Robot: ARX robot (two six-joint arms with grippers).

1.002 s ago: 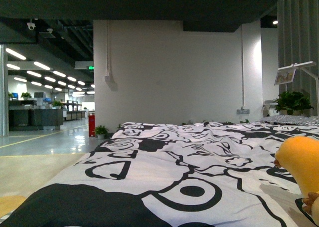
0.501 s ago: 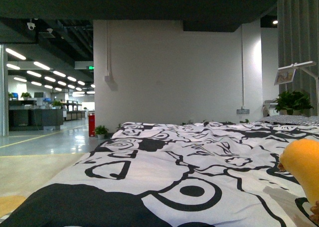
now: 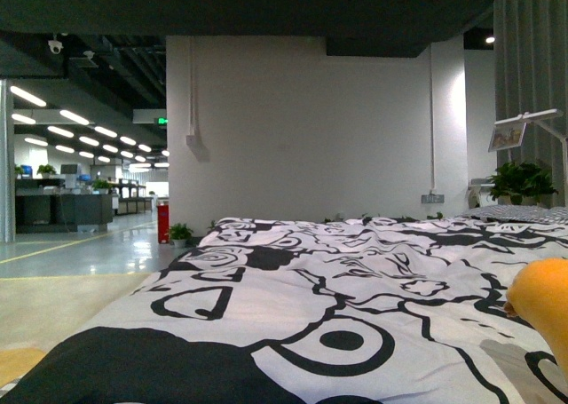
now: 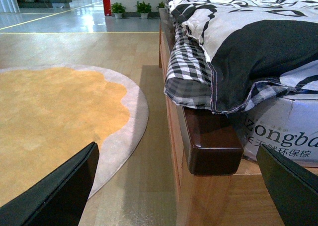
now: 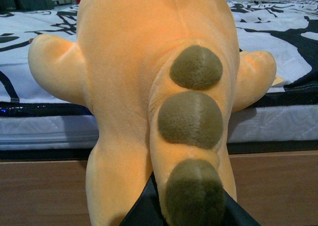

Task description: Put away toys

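Note:
The orange-yellow plush animal [image 5: 149, 62] fills the right wrist view, its back and two stubby limbs turned to the camera, with olive-brown round patches running down its tail. My right gripper [image 5: 189, 208] is shut on the end of that tail, and its black fingers [image 5: 141, 211] show on either side. In the front view only a rounded orange piece of the plush [image 3: 546, 306] shows at the right edge, above the bed. My left gripper [image 4: 176, 196] hangs open and empty, low beside the bed's corner, its black fingers [image 4: 59, 191] far apart.
A bed with a black-and-white patterned duvet [image 3: 355, 289] spans the front view. Its dark wooden corner post [image 4: 208, 141] and wooden frame [image 5: 44, 186] are close to both arms. An orange round rug [image 4: 49, 116] lies on the wooden floor. A printed white mattress lies under the bedding.
In the front view the plush has sunk lower and further right over the last second, so less of it shows at the edge. Nothing else has moved.

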